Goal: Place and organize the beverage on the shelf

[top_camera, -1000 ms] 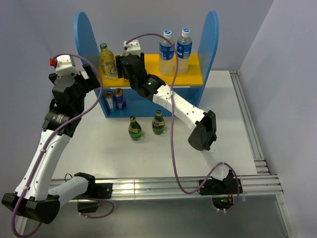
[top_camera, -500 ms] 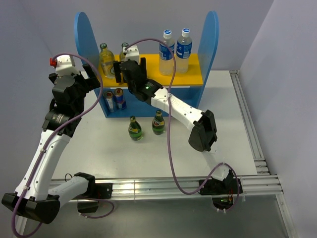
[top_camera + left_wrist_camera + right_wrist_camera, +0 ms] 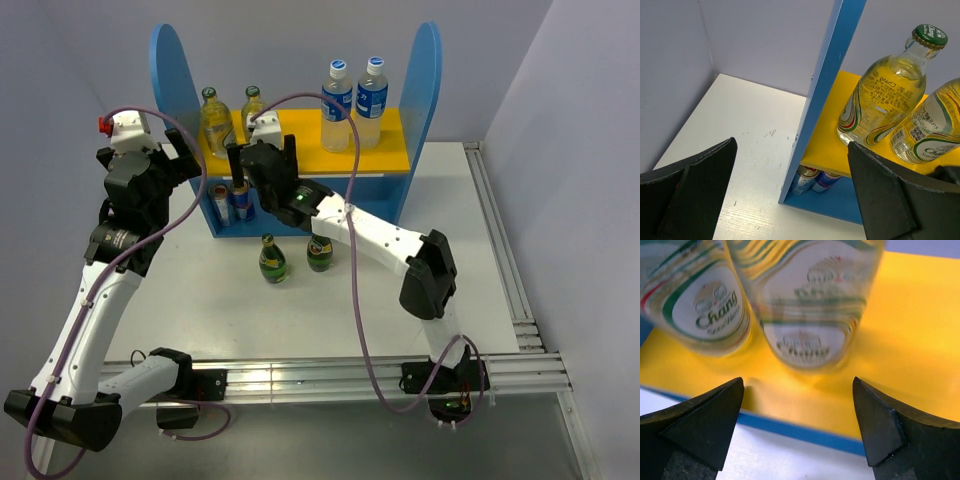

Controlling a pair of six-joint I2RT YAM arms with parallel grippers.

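The blue shelf (image 3: 425, 90) carries two clear plastic blue-capped bottles (image 3: 337, 105) on the right of its yellow board (image 3: 400, 140). Two clear glass bottles (image 3: 215, 122) stand side by side on the board's left. My right gripper (image 3: 260, 152) is open just in front of them. In the right wrist view both glass bottles (image 3: 810, 315) stand beyond the open right gripper (image 3: 797, 430), with nothing between its fingers. Two dark green bottles (image 3: 271, 260) stand on the table in front of the shelf. My left gripper (image 3: 192, 165) hangs open by the shelf's left panel (image 3: 825, 75).
Two cans (image 3: 230, 200) stand on the lower tier at the left, also seen as cans (image 3: 815, 177) under the board. The white table (image 3: 470, 230) ends at a metal rail on the right. Walls close in behind and to the left.
My right gripper has opened and drawn back toward me, leaving the second glass bottle standing on the board beside the first. The left arm has not moved.
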